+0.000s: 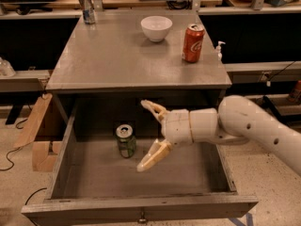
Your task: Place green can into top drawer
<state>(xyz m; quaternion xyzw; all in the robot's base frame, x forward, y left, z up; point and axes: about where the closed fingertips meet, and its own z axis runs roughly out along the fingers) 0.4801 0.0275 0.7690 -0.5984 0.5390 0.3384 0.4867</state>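
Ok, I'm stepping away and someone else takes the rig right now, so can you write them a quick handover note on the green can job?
Gripper: open, fingers spread, over the floor of the top drawer, just right of the green can and not touching it.
Green can: upright on the drawer floor, towards the back left.
Top drawer: pulled fully out.
Done: the can is in the drawer and free of the gripper.
Left: probably only lifting the arm clear.
Red cola can and white bowl sit on the tabletop, not part of the job.
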